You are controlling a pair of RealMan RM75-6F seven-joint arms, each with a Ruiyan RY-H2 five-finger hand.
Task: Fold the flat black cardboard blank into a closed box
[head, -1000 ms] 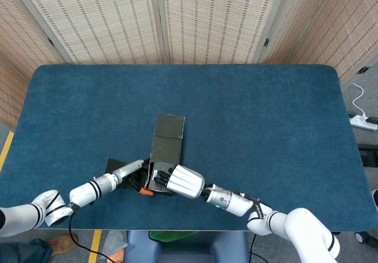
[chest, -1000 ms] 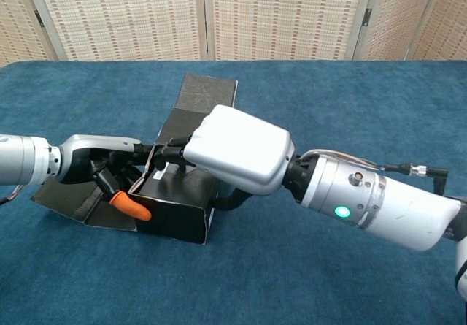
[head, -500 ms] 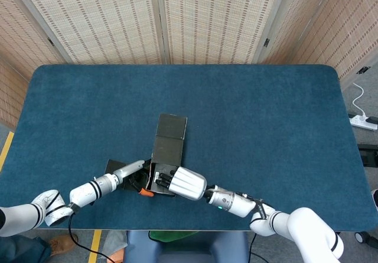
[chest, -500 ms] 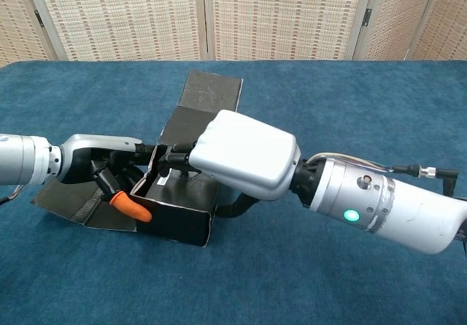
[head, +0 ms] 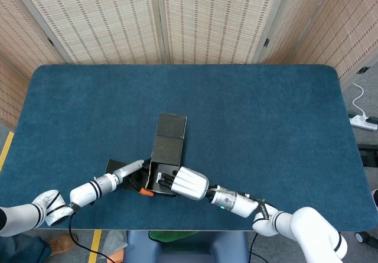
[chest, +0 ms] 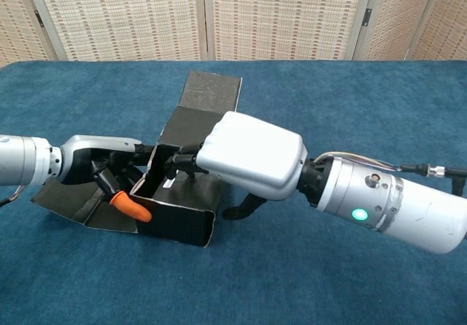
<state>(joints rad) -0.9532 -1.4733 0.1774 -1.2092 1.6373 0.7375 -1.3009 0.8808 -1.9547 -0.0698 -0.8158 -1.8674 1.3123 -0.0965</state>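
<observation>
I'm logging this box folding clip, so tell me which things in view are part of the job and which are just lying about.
Part of the job:
black cardboard blank, partly folded up
left hand, at its left wall
right hand, fingers at the box

Just lying about:
blue table
power strip on the floor
folding screens

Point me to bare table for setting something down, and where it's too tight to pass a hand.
Free: the table right of the black cardboard blank up to the far edge by the screens, and the far-left stretch. Crowded: the near edge, where the left hand and right hand meet at the blank's folded end.
</observation>
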